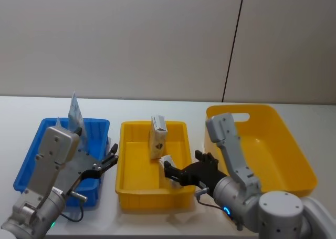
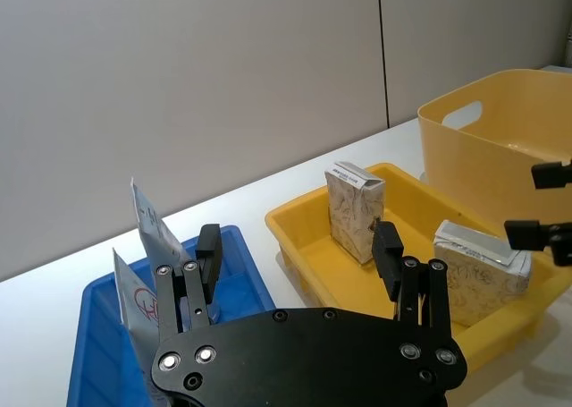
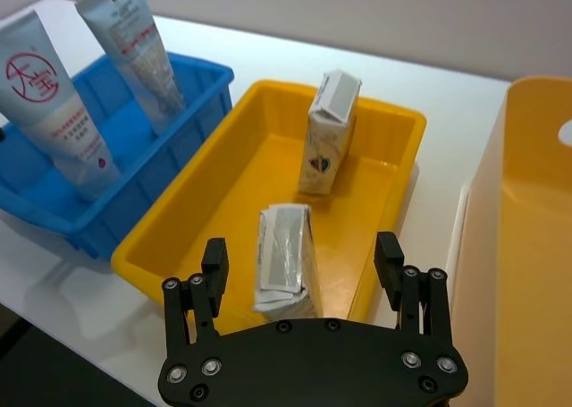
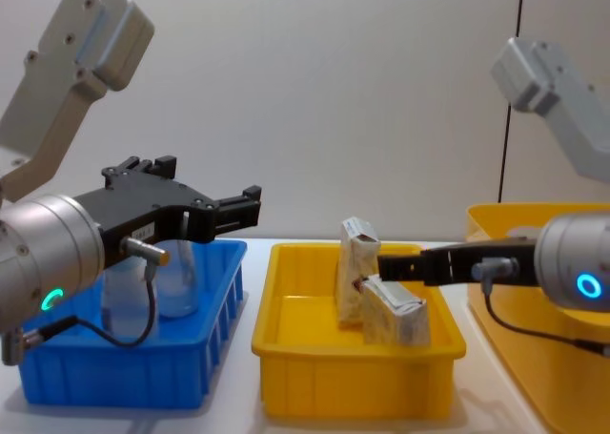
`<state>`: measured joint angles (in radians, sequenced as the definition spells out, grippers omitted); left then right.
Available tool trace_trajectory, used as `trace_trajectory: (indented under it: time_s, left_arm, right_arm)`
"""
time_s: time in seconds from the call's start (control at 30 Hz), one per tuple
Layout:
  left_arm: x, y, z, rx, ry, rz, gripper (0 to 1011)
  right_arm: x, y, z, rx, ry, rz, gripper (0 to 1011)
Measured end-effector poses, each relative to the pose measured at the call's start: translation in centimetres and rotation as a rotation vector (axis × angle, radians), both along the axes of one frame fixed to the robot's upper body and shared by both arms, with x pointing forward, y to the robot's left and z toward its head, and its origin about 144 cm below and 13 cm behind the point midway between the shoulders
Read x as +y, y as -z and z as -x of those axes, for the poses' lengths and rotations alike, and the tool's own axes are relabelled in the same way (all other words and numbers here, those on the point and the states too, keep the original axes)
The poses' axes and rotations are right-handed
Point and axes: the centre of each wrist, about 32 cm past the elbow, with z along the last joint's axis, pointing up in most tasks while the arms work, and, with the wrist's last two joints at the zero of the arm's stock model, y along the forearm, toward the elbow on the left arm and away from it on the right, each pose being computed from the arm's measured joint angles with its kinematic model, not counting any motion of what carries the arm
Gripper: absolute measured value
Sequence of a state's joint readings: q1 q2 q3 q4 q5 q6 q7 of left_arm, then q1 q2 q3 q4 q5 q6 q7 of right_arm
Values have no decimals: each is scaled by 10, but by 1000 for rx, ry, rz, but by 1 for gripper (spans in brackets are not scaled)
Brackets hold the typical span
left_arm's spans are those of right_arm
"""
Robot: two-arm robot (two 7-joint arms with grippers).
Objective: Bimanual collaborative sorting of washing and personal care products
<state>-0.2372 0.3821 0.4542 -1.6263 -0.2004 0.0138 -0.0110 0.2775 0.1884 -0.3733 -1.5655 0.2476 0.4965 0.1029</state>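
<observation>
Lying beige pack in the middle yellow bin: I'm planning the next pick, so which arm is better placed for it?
Right. The right gripper, open, hovers just by the lying beige pack; the left gripper is off over the blue bin.

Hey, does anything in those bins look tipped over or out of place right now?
One small beige crinkled pack lies tipped over in the shallow yellow plastic tray, while the other beige pack stands upright behind it. Nothing looks spilled or damaged.
</observation>
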Motion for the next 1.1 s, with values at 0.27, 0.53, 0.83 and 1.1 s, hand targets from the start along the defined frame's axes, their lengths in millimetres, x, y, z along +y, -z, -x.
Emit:
trace_trajectory:
  time_s: [0.27, 0.53, 0.83, 1.1]
  left_arm:
    - [0, 0, 0, 0, 0, 0, 1001]
    - [0, 0, 0, 0, 0, 0, 1001]
    - [0, 0, 0, 0, 0, 0, 1001]
    - [0, 0, 0, 0, 0, 0, 1001]
  right_arm:
    - [8, 1, -7, 74, 15, 30, 1002]
    - [13, 4, -16, 117, 6, 52, 1002]
    - [15, 8, -26, 127, -29, 61, 819]
    - [16, 10, -34, 133, -41, 66, 567]
